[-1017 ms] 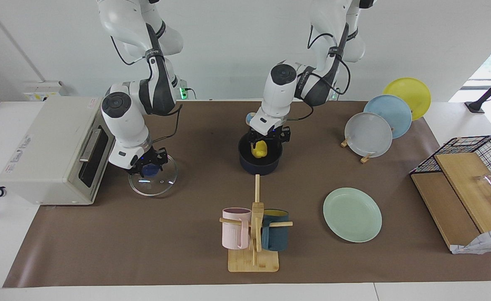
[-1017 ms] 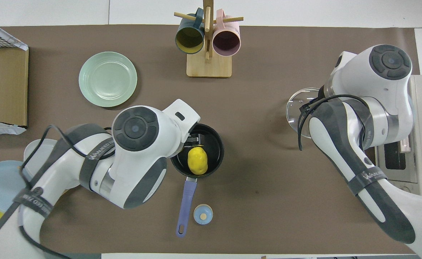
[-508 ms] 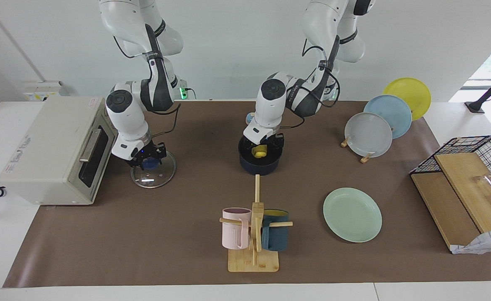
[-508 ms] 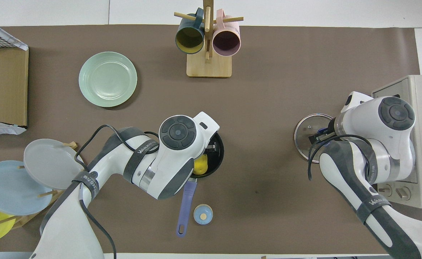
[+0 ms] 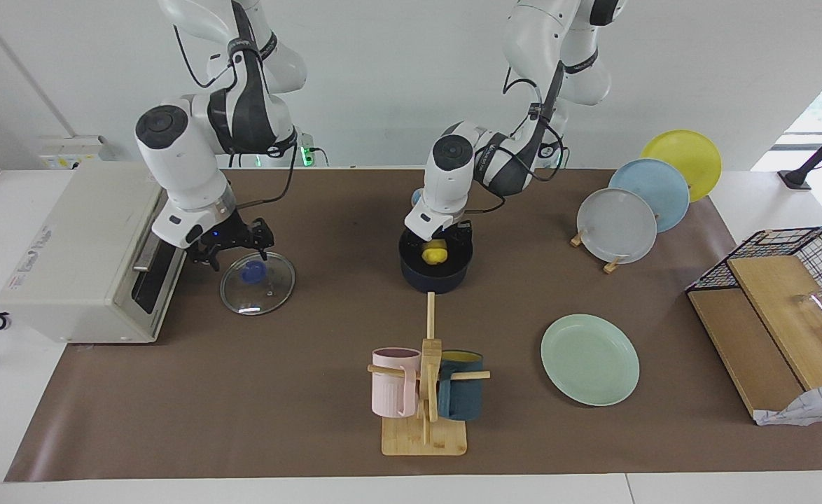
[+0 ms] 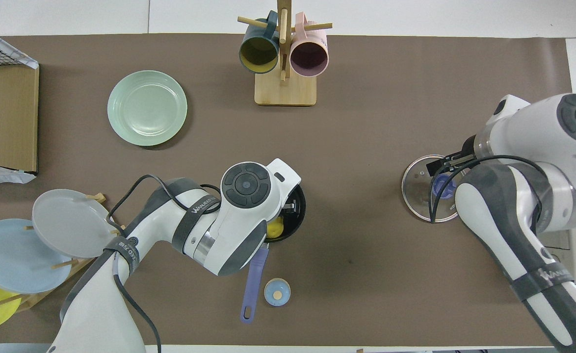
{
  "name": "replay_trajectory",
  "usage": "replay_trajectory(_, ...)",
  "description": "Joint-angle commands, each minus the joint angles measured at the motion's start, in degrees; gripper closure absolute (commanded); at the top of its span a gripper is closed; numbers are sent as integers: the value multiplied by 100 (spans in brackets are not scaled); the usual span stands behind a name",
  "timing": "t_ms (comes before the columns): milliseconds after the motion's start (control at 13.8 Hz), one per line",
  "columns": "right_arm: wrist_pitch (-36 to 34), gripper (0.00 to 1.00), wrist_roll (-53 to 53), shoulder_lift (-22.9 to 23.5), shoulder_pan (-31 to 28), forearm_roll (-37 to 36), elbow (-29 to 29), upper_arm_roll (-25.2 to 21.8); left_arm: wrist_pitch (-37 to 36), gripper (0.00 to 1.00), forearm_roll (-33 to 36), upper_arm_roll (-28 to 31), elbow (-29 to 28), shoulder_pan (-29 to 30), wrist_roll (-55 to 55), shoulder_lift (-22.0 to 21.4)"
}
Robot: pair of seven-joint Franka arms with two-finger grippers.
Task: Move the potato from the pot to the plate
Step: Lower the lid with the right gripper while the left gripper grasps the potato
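Observation:
The yellow potato (image 5: pixel 434 253) lies in the dark navy pot (image 5: pixel 435 278) at mid-table, near the robots. My left gripper (image 5: pixel 441 241) is down inside the pot, open, with a finger on either side of the potato. In the overhead view the left arm covers most of the pot (image 6: pixel 299 215), and only a bit of the potato (image 6: pixel 274 229) shows. The mint-green plate (image 5: pixel 589 359) lies flat and bare, farther from the robots, toward the left arm's end. My right gripper (image 5: pixel 232 246) is open and empty over a glass lid (image 5: pixel 271 287).
The pot's blue handle (image 6: pixel 251 284) points toward the robots, with a small blue cap (image 6: pixel 276 292) beside it. A mug rack (image 5: pixel 425 392) stands farther out. A toaster oven (image 5: pixel 82 252) sits beside the lid. Upright plates (image 5: pixel 635 203) and a wire basket (image 5: pixel 796 252) are at the left arm's end.
My left gripper has sunk into the pot around the potato. My right gripper has let go of the lid's blue knob and risen toward the toaster oven.

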Motion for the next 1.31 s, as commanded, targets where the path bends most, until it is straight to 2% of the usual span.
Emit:
replay_trajectory(0,-949,0,106,37,-229,-5,852,32,199,0,-101,100,-265,-183,-65,-155)
replay_trajectory(218,-1486,0,115,-411,-344,-4,819,23,217,1,-101,100,-291,-193,-92,-137)
replay_trajectory(291,-1592,0,115,-499,-370,-5,819,14,208,17,-101,100,-291,-193,-92,-137)
replay_trajectory(508,-1585,0,97,-508,-449,4,783,6,164,89,-101,100,-291,-184,-83,-137)
replay_trajectory(581,-1541,0,115,-526,-432,4,740,-3,155,100,-101,100,-291,-184,-83,-137)
replay_trajectory(872,-1480,0,106,-473,-362,-293,774,-135,77,100,-110,100,-212,-131,-101,-172)
replay_trajectory(944,-1444,0,106,-456,-196,-651,862,-126,-133,100,-118,108,-99,-105,-92,-277)
replay_trajectory(1017,-1583,0,106,-325,-116,-672,1045,-257,-570,100,-118,135,154,-9,-66,-426)
replay_trajectory(1089,-1646,0,106,-280,-81,-281,1151,-502,-1096,100,-127,126,531,236,-39,-506)
replay_trajectory(1235,-1690,0,132,-280,129,-215,1161,-662,-1994,100,-285,126,1514,684,48,-507)
